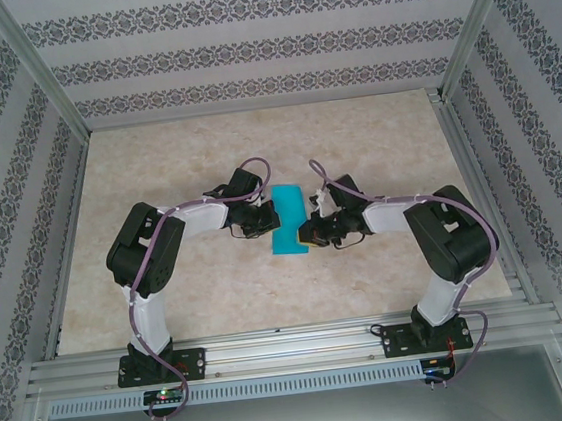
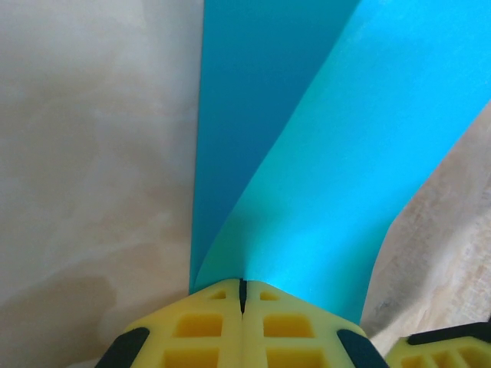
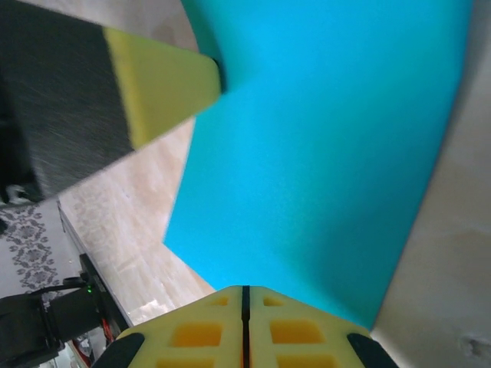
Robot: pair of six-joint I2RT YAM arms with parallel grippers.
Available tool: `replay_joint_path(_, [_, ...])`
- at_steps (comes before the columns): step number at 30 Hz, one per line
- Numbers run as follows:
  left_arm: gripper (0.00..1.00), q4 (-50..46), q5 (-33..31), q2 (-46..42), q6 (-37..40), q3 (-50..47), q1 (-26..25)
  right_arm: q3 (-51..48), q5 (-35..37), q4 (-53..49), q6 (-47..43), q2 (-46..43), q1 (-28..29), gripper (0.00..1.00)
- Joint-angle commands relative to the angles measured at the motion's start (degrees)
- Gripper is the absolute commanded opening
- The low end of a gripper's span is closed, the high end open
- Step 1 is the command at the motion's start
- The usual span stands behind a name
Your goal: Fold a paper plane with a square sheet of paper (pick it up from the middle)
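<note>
The square sheet of paper (image 1: 287, 220), plain turquoise-blue, hangs between my two grippers over the middle of the table. It is bent lengthwise into a loose fold, with a darker layer behind a lighter one (image 2: 307, 153), and has no paper plane shape. My left gripper (image 1: 267, 219) is shut on the sheet's left edge, its yellow fingertips (image 2: 242, 287) pressed together on the paper. Opposite it, my right gripper (image 1: 309, 230) is shut on the right edge (image 3: 245, 291), and the sheet (image 3: 322, 153) spreads away from it. The left gripper's finger (image 3: 161, 84) shows at the sheet's left edge.
The beige marbled tabletop (image 1: 374, 140) lies under the sheet. Patterned walls and aluminium frame posts (image 1: 46, 74) close in the back and sides. A metal rail (image 1: 296, 350) with both arm bases runs along the near edge.
</note>
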Motion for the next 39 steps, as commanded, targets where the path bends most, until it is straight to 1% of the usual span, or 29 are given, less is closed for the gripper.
replay_joint_path(1, [0.0,-5.6,-2.5,0.4,1.2,-2.0,-0.6,-1.5,1.5,-0.6,-1.4,2.4,1.2,0.08])
replay_joint_path(7, [0.0,-6.0,-2.6,0.3,1.4,-1.6,-0.6,-3.1,4.8,-2.0,-1.9,3.3,1.5,0.08])
replay_joint_path(12, [0.0,-6.0,-2.6,0.5,1.2,-1.5,-0.6,-0.4,4.3,-3.4,-1.3,-0.8,1.8,0.09])
replay_joint_path(16, [0.0,-6.2,-2.5,0.5,1.2,-1.5,-0.6,2.0,5.5,-5.3,-1.5,-2.6,1.9,0.09])
replay_joint_path(25, [0.0,-6.2,-2.4,0.6,1.4,-1.5,-0.7,2.6,9.1,-8.9,-3.4,1.2,4.5,0.08])
replay_joint_path(28, [0.0,-6.3,-2.4,0.6,1.4,-1.5,-0.6,1.6,9.8,-9.0,-3.5,1.9,4.5,0.08])
replay_joint_path(31, [0.0,-6.8,-2.5,0.4,1.6,-1.4,-0.6,1.1,9.4,-8.6,-3.4,1.7,4.5,0.08])
replay_joint_path(33, [0.0,-6.8,-2.7,0.1,1.6,-1.2,-0.6,1.5,7.8,-7.5,-2.5,1.1,4.3,0.09])
replay_joint_path(39, [0.0,-6.4,-2.8,-0.7,1.2,-1.8,-0.7,6.2,6.2,-7.1,-1.5,-2.1,2.7,0.09])
